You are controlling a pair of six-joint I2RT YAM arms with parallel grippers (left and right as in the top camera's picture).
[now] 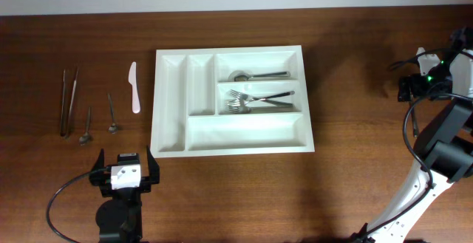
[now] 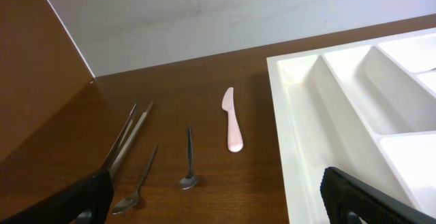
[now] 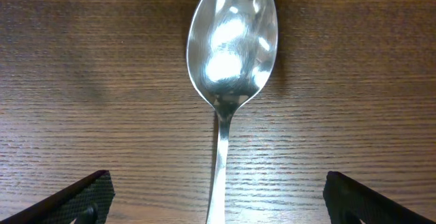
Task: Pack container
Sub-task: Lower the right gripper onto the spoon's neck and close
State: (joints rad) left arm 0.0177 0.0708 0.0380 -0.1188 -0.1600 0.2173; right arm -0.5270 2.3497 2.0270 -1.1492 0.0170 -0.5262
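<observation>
The container [image 1: 171,103] sits mid-table, its two narrow compartments on the left and three long ones on the right. The far long one holds a spoon [image 1: 255,74], the middle one forks [image 1: 255,99], and the rest look bare. It is probably light, stiff moulded plastic that slides if nudged. If it needs moving, the raised rim is the place to grip.

The right gripper [image 3: 218,183] hangs with its fingers spread wide over a large spoon [image 3: 231,43] at the table's right end. That spoon is hard, slick steel lying flat, so the narrow neck below the bowl looks the surest hold (the bowl would likely slip).

The left gripper [image 1: 125,158] is spread too and holds nothing.

Only the right wrist view shows the large spoon clearly. The left wrist view shows the white knife [image 2: 232,122], two small spoons [image 2: 189,159] and tongs [image 2: 129,139] from low down. Only the overhead view shows what is in the compartments.
</observation>
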